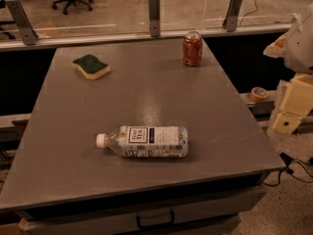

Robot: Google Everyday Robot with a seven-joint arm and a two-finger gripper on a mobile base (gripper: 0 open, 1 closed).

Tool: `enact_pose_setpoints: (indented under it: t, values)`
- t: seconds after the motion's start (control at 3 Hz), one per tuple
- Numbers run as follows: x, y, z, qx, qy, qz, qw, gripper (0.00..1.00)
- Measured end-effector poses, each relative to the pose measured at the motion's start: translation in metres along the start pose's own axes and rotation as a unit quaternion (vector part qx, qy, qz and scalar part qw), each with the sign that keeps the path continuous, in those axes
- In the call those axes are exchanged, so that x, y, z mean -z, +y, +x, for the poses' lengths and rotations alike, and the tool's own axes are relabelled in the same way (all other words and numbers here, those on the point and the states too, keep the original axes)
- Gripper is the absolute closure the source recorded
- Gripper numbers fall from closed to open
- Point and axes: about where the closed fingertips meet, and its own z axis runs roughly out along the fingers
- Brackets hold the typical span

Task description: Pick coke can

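Note:
The coke can [192, 48], red-orange with a silver top rim, stands upright near the far right corner of the grey table [146, 92]. My arm comes in at the right edge of the view, and its pale gripper [288, 112] hangs off the table's right side, well to the right of the can and nearer to me. It holds nothing that I can see.
A clear plastic bottle with a white cap [145, 141] lies on its side at the table's front middle. A green and yellow sponge [91, 66] lies at the far left. A tape roll [258, 93] sits on a ledge to the right. A glass barrier with metal posts [154, 13] runs behind the table.

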Motion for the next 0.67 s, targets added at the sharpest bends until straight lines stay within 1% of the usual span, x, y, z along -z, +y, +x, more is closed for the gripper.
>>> enact_pose_setpoints:
  t: [0.33, 0.67]
  values:
    - [0.0000, 0.0000, 0.0000, 0.000, 0.000, 0.000, 1.0000, 0.00]
    - [-0.0041, -0.0091, -0.0014, -0.004, -0.025, -0.003, 0.9997, 0.00]
